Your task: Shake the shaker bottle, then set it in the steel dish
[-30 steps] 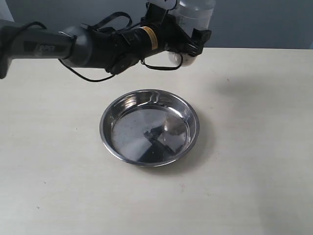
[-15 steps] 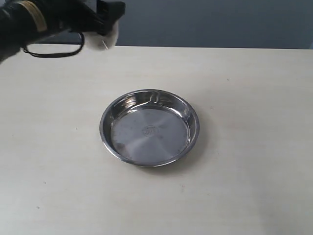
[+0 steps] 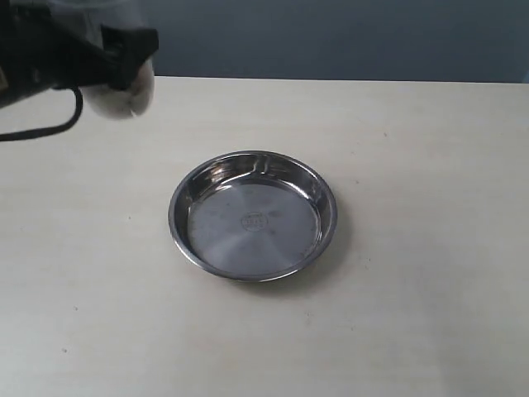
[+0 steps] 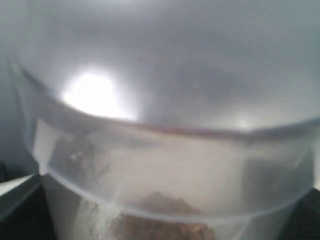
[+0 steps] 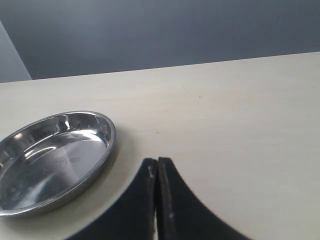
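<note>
**A:** Where's the shaker bottle (image 3: 124, 98)?

**B:** It's off the surface (image 3: 413, 314), up over the far left corner. The left tool (image 3: 120, 58) is clamped around its body. The left wrist view shows almost nothing but frosted plastic, with brown granules (image 4: 160, 225) heaped inside.

**A:** Why hold it out there and not over the steel dish (image 3: 248, 248)?

**B:** I'd say to give the shake room. The bottle and arm are smeared with blur, which suggests the shaking step is under way. Out at the corner, a swing can't clip the dish.

**A:** And the dish?

**B:** It sits flat in the middle of the surface with nothing in it, well apart from the bottle. The placing is not yet done.

**A:** What about the right tool (image 5: 157, 195)?

**B:** Its jaws are pressed together on nothing. It hangs well above the surface, away from the dish, likely parked out of the way.

**A:** Any risk?

**B:** The bottle is smooth plastic, so a loose grip could let it slip. It will also need to go down upright on the dish's flat bottom, not on the rim.
</note>
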`<move>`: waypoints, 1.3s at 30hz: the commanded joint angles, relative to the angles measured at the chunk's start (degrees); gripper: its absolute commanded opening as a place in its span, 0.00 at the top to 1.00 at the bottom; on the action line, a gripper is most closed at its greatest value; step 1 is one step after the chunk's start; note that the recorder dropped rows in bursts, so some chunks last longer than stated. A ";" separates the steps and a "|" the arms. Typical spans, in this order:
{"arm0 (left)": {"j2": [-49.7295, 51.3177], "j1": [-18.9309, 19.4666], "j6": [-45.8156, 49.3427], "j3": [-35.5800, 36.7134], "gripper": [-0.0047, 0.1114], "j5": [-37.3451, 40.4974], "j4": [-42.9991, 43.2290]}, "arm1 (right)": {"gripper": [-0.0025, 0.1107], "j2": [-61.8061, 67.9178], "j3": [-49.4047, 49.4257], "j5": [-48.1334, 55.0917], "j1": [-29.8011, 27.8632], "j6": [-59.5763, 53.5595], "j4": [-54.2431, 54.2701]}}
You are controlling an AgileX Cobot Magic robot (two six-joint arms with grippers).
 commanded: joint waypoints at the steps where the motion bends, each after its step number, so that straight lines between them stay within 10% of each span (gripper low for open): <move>1: -6.53 -0.02 1.10 0.34 0.96 9.51 -1.25 | 0.98 -0.22 0.07 -0.57 0.05 -0.10 -0.04; 11: -13.61 0.06 1.59 5.78 0.96 -1.30 -3.44 | 0.98 -0.22 0.07 -0.57 0.05 -0.10 -0.04; 16: -14.69 0.06 4.04 6.42 0.96 12.49 -4.94 | 0.98 -0.22 0.07 -0.57 0.05 -0.10 -0.04; 25: -19.89 -0.05 4.23 9.30 0.96 1.94 -4.81 | 0.98 -0.22 0.07 -0.57 0.05 -0.10 -0.04; 30: -18.02 0.05 6.82 12.82 0.96 14.34 -6.47 | 0.98 -0.22 0.07 -0.57 0.05 -0.10 -0.04; 35: -21.83 -0.08 5.15 12.43 0.96 0.75 -8.72 | 0.98 -0.22 0.07 -0.57 0.05 -0.10 -0.04; 39: -24.02 0.05 6.46 11.85 0.96 13.45 -8.72 | 0.98 -0.22 0.07 -0.57 0.05 -0.10 -0.04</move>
